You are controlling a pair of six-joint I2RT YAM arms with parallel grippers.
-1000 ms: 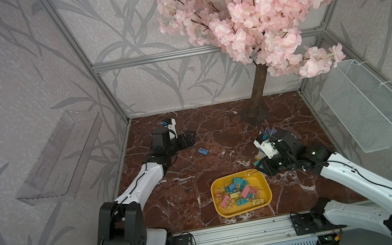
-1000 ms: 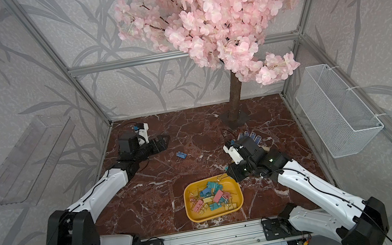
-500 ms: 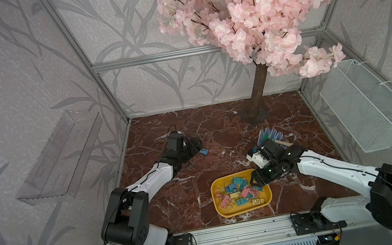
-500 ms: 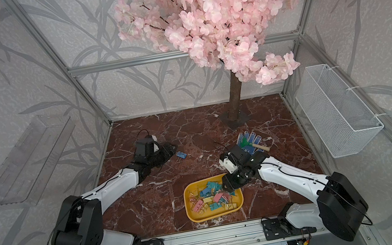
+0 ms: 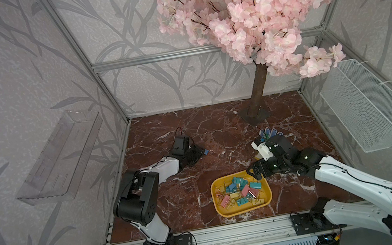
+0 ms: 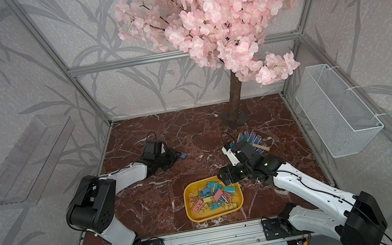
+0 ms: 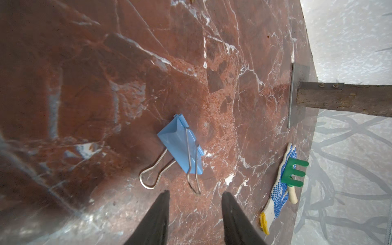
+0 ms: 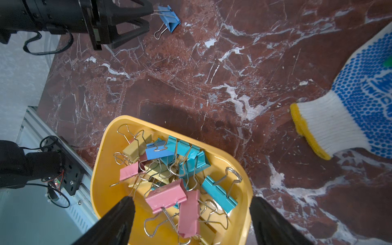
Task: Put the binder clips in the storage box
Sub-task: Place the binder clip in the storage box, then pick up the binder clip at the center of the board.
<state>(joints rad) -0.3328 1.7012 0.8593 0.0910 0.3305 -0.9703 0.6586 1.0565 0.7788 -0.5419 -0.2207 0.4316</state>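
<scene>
Taking the far wall as 12 o'clock on the desk (image 5: 220, 127), the storage box (image 5: 219, 207) sits nearest, at about 6 o'clock, just inside the front edge. The binder clips (image 5: 239, 192) lie heaped in it, teal, pink, yellow and blue, with their wire handles tangled. The right tool (image 8: 192, 200) hangs over the box's 1 o'clock corner. Its fingers are spread wide and it grips nothing, with only the pile showing below.

Farther in, at about 9 o'clock, one blue binder clip (image 7: 180, 144) lies alone on the marble, well apart from the box. The left tool (image 7: 195, 192) is low at this clip from the 9 o'clock side, its fingers standing at a narrow gap. The end of one wire handle lies in that gap, and neither finger visibly presses on it.

At about 3 o'clock lies a blue-dotted white glove (image 5: 272, 132) with a small green rake (image 7: 294, 172) on it. Farthest, at about 1 o'clock, stands the tree trunk (image 5: 258, 93).
</scene>
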